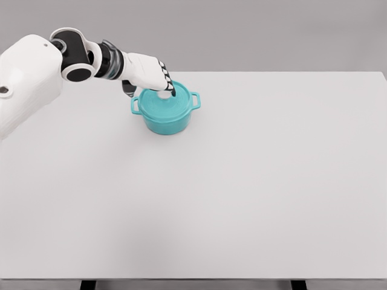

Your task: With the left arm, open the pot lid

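The left hand [151, 75] is over the top of the pot [165, 110], with its fingers [169, 86] bent down to the middle of the lid [163, 101]. The fingertips are at the place where a knob would be, but the hand hides the knob, so I cannot tell if the fingers are closed on it or only near it.

The pot is teal and stands on the white table [242, 193], in the far left part, with one small handle on each side. The lid is on the pot.

I judge that the lid is stiff and rather heavy, like enamelled iron, and its smooth surface may be slippery. The best place to hold it is the centre knob, with the fingers around it, and then to lift straight up, because a tilted lid could catch on the rim or move the pot.

The right arm is not in view.
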`<state>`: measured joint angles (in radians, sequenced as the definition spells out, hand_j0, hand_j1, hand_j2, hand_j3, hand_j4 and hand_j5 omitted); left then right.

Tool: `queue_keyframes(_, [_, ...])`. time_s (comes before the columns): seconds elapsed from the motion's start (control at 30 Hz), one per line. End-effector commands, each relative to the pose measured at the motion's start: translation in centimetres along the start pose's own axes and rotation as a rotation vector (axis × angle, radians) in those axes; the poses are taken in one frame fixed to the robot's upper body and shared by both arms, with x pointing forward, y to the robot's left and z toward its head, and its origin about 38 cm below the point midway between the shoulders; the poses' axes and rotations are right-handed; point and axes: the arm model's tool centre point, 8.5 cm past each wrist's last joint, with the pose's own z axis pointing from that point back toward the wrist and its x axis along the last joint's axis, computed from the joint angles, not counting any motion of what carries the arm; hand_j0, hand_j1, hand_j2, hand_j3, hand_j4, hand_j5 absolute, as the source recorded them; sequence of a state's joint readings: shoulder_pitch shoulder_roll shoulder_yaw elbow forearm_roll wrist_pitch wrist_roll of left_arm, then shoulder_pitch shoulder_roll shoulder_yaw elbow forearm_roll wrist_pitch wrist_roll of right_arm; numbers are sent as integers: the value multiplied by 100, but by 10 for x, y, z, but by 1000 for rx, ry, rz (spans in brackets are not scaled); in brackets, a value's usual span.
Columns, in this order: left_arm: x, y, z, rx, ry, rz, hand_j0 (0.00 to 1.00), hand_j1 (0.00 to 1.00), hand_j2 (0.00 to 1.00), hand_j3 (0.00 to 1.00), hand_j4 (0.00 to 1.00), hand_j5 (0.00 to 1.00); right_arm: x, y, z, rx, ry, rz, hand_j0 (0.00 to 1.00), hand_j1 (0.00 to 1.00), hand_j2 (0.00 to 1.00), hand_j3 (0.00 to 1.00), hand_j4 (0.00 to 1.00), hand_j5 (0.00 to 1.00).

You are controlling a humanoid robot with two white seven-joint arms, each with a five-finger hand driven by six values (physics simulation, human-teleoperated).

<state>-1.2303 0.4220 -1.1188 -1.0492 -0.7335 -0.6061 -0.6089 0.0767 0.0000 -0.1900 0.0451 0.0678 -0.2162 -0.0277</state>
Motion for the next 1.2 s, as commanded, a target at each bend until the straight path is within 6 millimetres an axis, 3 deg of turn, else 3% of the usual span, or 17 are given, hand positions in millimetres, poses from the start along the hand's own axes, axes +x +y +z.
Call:
queue_keyframes(0.0, [0,-2,0,-13,3,-13,89,89,89,89,89,89,0,0,0,0,-1,-1,100,100,100,100,100,100])
queue_keyframes(0.43, [0,-4,-2,-35,13,-37,74,74,74,74,74,74,0,0,0,0,1,-1,100,100,100,100,100,100])
queue_keyframes(0.83, [-6,6,6,-6,23,-31,72,72,72,72,72,72,0,0,0,0,1,-1,100,100,100,100,100,100])
queue_keyframes(1.17, [-4,5,3,-13,19,-34,96,96,96,96,96,96,0,0,0,0,-1,-1,100,100,100,100,100,100])
